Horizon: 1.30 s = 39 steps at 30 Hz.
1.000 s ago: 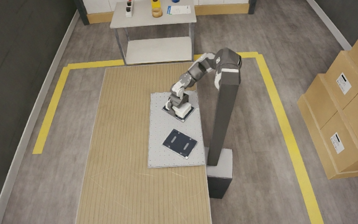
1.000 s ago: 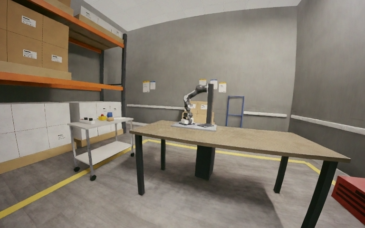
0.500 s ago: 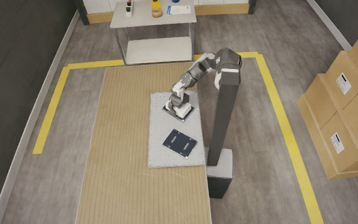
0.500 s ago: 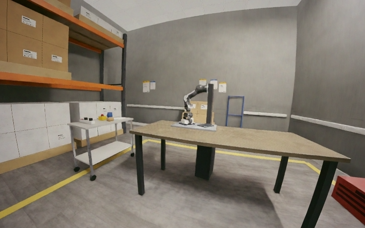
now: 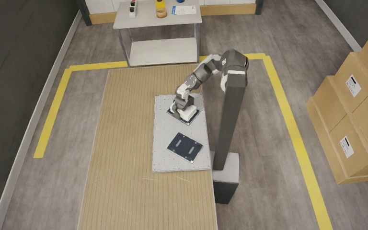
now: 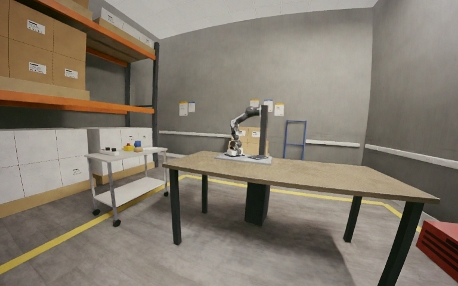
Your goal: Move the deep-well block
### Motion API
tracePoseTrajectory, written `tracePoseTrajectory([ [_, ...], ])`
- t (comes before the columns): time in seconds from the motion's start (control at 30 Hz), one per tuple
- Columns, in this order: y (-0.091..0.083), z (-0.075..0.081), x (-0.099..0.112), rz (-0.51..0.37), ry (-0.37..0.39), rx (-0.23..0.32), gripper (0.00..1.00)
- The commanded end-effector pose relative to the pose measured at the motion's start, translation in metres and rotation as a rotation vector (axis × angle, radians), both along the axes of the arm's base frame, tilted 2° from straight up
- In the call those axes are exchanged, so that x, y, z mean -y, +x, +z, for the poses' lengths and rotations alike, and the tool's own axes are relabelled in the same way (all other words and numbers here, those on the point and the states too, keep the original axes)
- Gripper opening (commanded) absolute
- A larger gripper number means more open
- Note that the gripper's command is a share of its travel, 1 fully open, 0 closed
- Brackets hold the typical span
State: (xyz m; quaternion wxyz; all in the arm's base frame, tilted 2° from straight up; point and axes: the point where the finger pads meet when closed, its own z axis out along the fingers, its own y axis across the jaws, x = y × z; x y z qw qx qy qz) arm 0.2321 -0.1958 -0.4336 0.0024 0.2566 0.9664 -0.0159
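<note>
The white deep-well block (image 5: 189,112) (image 6: 231,152) sits in the dark nest N1 (image 5: 187,123) at the far end of the grey perforated baseplate (image 5: 165,159) (image 6: 241,161). My gripper (image 5: 177,110) (image 6: 235,148) is down at the block, over its left part, with the fingers open around it. I cannot tell whether the fingers touch the block. The dark nest N2 (image 5: 185,146) (image 6: 257,157) lies empty nearer the arm's base, turned at an angle on the baseplate. The block's cut-off corner is too small to make out.
The arm's dark column (image 5: 230,119) (image 6: 263,129) stands at the table's right edge beside the baseplate. A white cart (image 5: 158,16) (image 6: 124,155) with small items stands beyond the wooden table (image 5: 127,162). Cardboard boxes (image 5: 344,113) are stacked to the right.
</note>
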Motion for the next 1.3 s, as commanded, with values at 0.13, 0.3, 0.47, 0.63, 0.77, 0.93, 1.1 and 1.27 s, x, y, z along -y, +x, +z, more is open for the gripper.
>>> tracePoseTrajectory([
  [0.13,0.0003,0.0004,-0.0002,0.0,-0.002,-0.002,0.77],
  [0.3,-0.0035,-0.002,-0.0013,0.001,0.002,-0.004,0.77],
  [0.47,-0.0035,-0.002,-0.0013,0.001,0.002,-0.004,0.77],
  [0.63,-0.0035,-0.002,-0.0013,0.001,0.002,-0.004,0.77],
  [0.77,-0.0019,-0.001,-0.0013,0.001,0.001,-0.003,0.77],
  [0.93,0.0005,0.0006,-0.0013,0.0,0.0,-0.001,0.77],
  [1.1,0.0005,0.0006,-0.0013,0.0,0.0,-0.001,0.77],
  [1.27,0.0005,0.0006,-0.0013,0.0,0.0,-0.001,0.77],
])
